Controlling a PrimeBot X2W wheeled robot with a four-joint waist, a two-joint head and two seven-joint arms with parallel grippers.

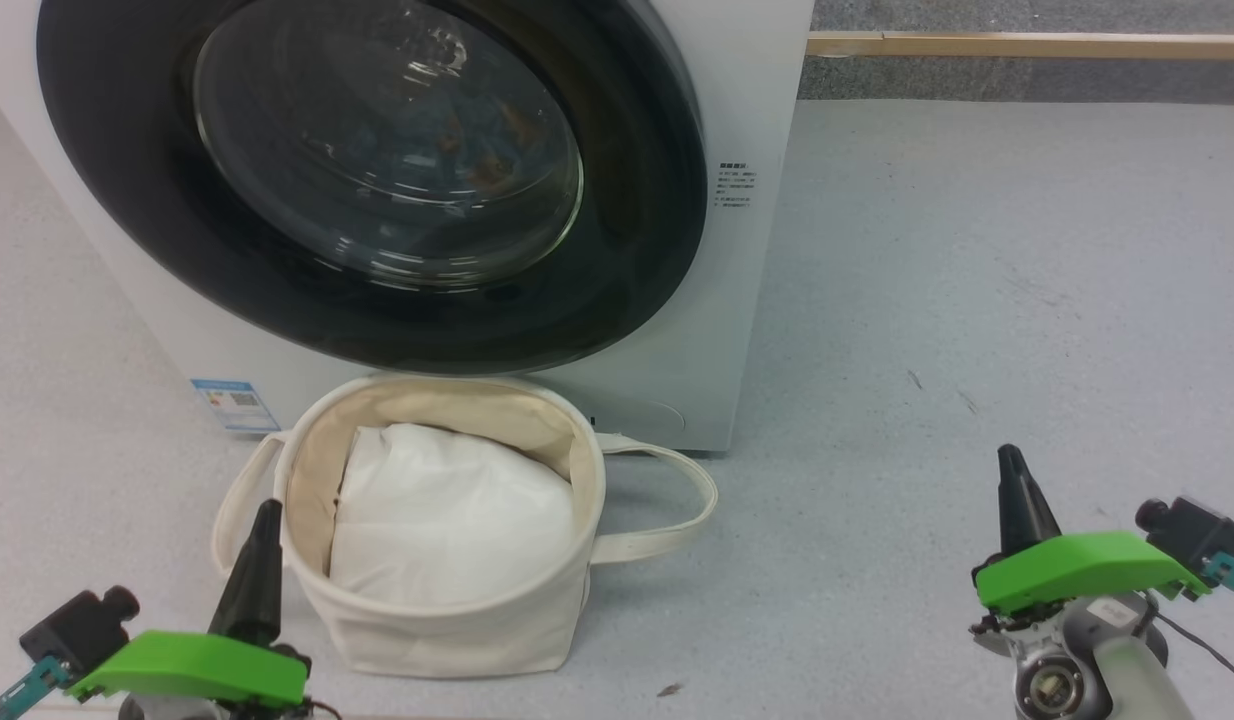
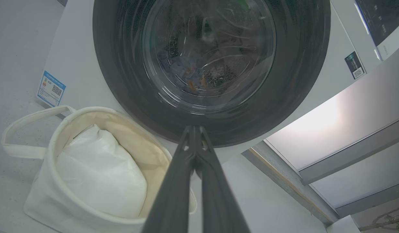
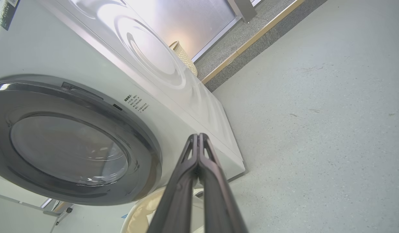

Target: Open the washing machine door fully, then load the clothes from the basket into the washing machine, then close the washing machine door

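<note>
At seven o'clock the left gripper point(image 1: 265, 520) and at four the right gripper point(image 1: 1012, 465) sit clenched, empty; the washing machine door point(image 1: 127, 200) at twelve looks shut, the clothes point(image 1: 477, 150) behind its glass; an uncaught latch could let it swing open over the basket point(image 1: 447, 630) below.

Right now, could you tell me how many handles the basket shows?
2. The left handle loops out beside the left gripper; the right handle sticks out from the basket's other side.

Left tool point(image 1: 266, 520) closed, empty; right tool point(image 1: 1013, 475) closed, empty; both low.
</note>
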